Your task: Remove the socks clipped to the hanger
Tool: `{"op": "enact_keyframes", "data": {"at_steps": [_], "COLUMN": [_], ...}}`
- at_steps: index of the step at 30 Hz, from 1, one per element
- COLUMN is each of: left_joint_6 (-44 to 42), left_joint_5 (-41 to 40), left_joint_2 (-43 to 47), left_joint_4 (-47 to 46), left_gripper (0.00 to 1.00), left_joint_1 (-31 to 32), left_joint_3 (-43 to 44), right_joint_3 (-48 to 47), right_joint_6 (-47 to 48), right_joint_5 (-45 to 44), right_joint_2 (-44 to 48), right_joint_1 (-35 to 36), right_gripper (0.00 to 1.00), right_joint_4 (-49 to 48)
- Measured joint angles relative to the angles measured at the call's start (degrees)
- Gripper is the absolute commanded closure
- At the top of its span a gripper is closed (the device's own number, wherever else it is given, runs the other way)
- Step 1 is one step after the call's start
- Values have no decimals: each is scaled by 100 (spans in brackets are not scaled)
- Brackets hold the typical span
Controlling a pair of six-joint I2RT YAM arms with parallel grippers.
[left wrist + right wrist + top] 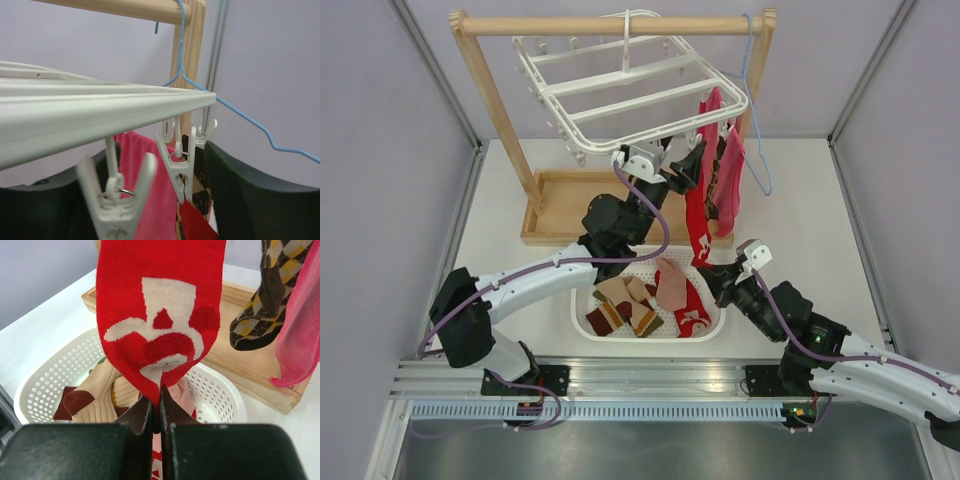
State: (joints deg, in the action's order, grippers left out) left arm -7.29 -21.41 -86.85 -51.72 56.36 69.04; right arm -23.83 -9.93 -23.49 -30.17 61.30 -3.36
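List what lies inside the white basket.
Brown-and-cream socks, a pale pink sock and a red sock with white marks. The right pincer and hanging red sock cover the basket's far right corner; lower layers are hidden.

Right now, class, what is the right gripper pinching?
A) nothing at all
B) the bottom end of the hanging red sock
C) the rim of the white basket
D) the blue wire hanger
B: in the right wrist view the right gripper is shut on the lower tip of the red sock; the basket lies behind, untouched.
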Motion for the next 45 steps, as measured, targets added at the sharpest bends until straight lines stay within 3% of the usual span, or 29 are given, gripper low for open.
{"op": "enact_keyframes", "data": {"at_steps": [4, 5, 6, 9, 22, 23, 24, 26, 27, 29, 45], "left_joint_6": [105, 125, 144, 223, 232, 232, 232, 229, 236, 256, 262], "left_joint_5": [160, 201, 227, 304, 302, 291, 284, 240, 225, 192, -238], "left_joint_2": [-15, -22, -26, -39, 155, 184, 225, 321, 382, 487, 1381], "left_joint_4": [-140, -173, -203, -256, -446, -439, -428, -409, -402, -387, -57], "left_gripper": [50, 59, 77, 95, 98, 95, 72, 42, 14, 0, 0], "left_joint_1": [-76, -83, -87, -101, -144, -146, -151, -155, -153, -125, -22], "left_joint_3": [2, 2, 2, 0, -533, -570, -614, -717, -802, -997, -2896], "right_joint_3": [0, 0, 0, 0, -24, -42, -66, -116, -144, -201, -719], "right_joint_6": [-37, -39, -44, -61, -50, -48, -37, -33, -31, -22, 131], "right_joint_5": [63, 76, 79, 85, 74, 72, 70, 63, 55, 39, -35], "right_joint_2": [4, 0, -9, -68, -411, -424, -437, -442, -442, -442, -756], "right_joint_1": [11, 11, 11, 37, 140, 149, 157, 173, 175, 186, 306], "right_gripper": [99, 99, 99, 99, 99, 99, 99, 99, 99, 99, 99], "right_joint_4": [0, 0, -2, -2, 2, 2, 2, 2, 7, 26, 321]}}
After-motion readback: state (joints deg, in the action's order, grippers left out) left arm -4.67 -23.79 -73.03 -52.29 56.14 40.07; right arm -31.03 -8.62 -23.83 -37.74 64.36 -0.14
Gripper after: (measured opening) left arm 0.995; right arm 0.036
